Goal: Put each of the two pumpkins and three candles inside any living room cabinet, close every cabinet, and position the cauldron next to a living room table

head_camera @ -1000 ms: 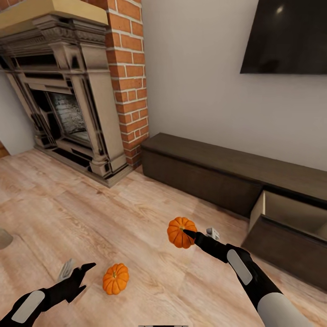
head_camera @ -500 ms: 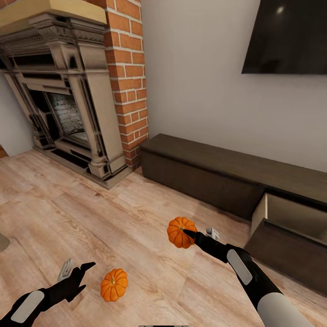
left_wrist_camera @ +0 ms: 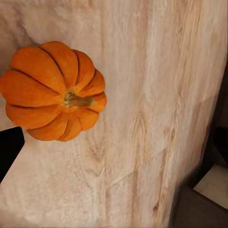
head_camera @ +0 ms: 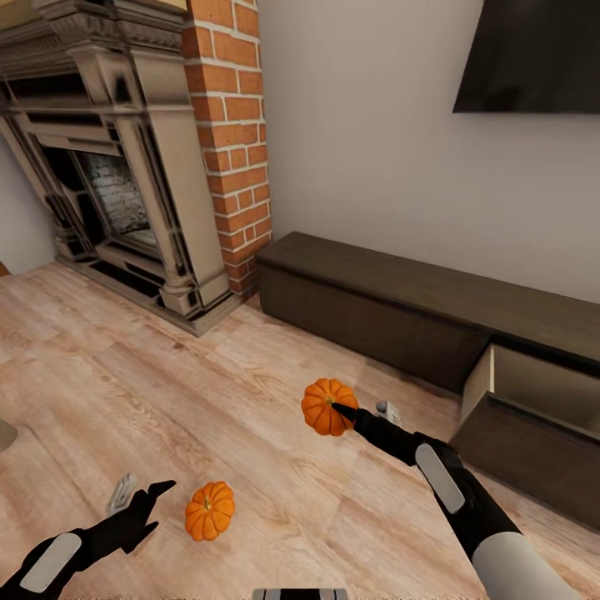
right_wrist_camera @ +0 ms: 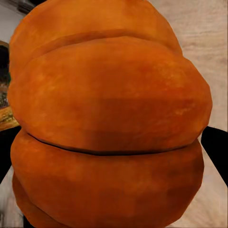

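My right gripper (head_camera: 335, 410) is shut on an orange pumpkin (head_camera: 326, 406) and holds it above the plank floor, short of the cabinet. In the right wrist view this pumpkin (right_wrist_camera: 109, 118) sits close between the black fingers (right_wrist_camera: 214, 148). A second orange pumpkin (head_camera: 209, 510) lies on the floor just right of my left gripper (head_camera: 140, 493), which is open and holds nothing. The left wrist view looks down on that pumpkin (left_wrist_camera: 53, 91), stem up. The long dark-brown cabinet (head_camera: 375, 304) runs along the wall, with one drawer (head_camera: 533, 392) pulled open at the right. The candles are out of view.
A stone-coloured fireplace surround (head_camera: 108, 158) and a red brick chimney (head_camera: 229, 142) stand at the back left. A black television (head_camera: 533, 54) hangs on the pale wall above the cabinet. A grey rounded object (head_camera: 5, 433) pokes in at the left edge. Light wood floor (head_camera: 167, 383) lies between.
The whole picture has shifted, so the camera moved: fireplace and cabinet sit higher in the view. The right gripper still holds its pumpkin, and the floor pumpkin stays by the left gripper.
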Tool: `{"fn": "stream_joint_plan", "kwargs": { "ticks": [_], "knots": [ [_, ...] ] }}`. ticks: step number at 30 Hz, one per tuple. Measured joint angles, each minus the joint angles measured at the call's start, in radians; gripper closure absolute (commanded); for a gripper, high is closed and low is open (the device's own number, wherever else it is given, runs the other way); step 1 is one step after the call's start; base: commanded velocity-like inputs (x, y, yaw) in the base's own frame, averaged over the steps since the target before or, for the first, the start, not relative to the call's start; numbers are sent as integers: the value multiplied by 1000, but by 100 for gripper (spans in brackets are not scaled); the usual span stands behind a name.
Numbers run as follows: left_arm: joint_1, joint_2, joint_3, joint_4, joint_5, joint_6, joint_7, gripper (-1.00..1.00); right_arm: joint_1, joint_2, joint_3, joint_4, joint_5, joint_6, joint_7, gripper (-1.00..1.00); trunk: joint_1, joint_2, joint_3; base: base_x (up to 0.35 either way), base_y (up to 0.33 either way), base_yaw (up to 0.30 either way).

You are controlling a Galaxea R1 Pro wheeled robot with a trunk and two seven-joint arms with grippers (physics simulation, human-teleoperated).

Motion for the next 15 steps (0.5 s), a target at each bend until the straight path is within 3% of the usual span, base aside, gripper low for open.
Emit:
{"fn": "stream_joint_plan", "kwargs": {
  "ticks": [1, 2, 6, 15],
  "knots": [
    [0, -1, -1, -1, -1, 0, -1, -100, 2, 1, 1, -72, 6, 25, -2, 100, 1, 0, -4, 0, 0, 0],
    [0, -1, -1, -1, -2, 0, -1, -100, 4, 1, 1, -131, -14, 56, -5, 100, 1, -1, -8, 0, 0, 0],
    [0, -4, -1, -3, -5, 0, -2, -100, 8, 1, 0, -266, 3, 119, -11, 100, 3, -1, -23, 0, 0, 0],
    [0, -5, -3, -5, -6, 0, -36, -100, 9, 1, 1, -300, 10, 131, -7, 100, 7, -3, -58, 0, 0, 0]
  ]
}}
